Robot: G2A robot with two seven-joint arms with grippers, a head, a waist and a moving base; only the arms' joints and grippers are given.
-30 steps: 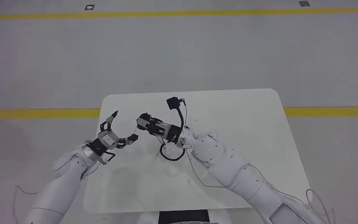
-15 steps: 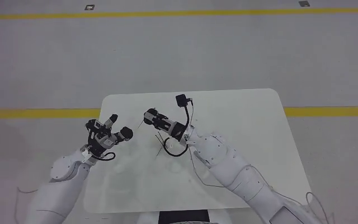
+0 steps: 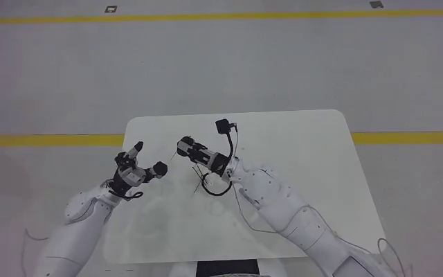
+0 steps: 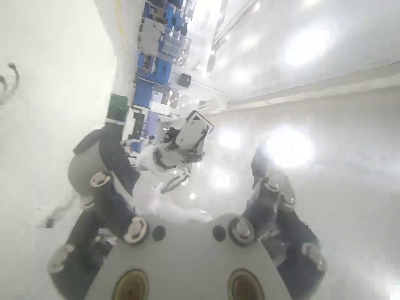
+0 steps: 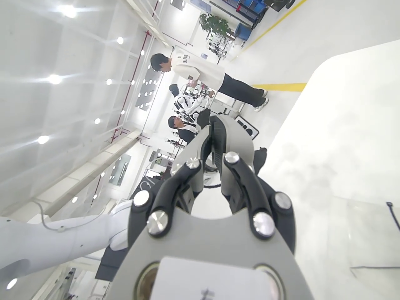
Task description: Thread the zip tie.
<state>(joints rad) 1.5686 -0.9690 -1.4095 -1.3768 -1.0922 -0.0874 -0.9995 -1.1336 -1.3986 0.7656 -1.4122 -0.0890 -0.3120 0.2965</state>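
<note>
My right gripper point(image 3: 182, 145) hangs over the middle of the white table point(image 3: 297, 138), fingers pressed together point(image 5: 204, 117). A thin dark zip tie point(image 3: 172, 154) sticks out from its tip and slants down toward the left arm. My left gripper point(image 3: 147, 161) is a short way to the left, apart from the tie, open point(image 4: 187, 160) with nothing between its fingers. Other black zip ties point(image 3: 199, 181) lie on the table just below the right wrist; two of them point(image 5: 390, 212) rest flat on the table in the right wrist view.
A black cable loop point(image 3: 216, 188) hangs under the right wrist by the loose ties. A curved dark strand point(image 4: 12, 77) and a small dark piece point(image 4: 49, 221) lie on the table near the left gripper. The table's right half is bare.
The left gripper has stayed about where it was, but turned. The right gripper moved slightly toward the far side, then held still.
</note>
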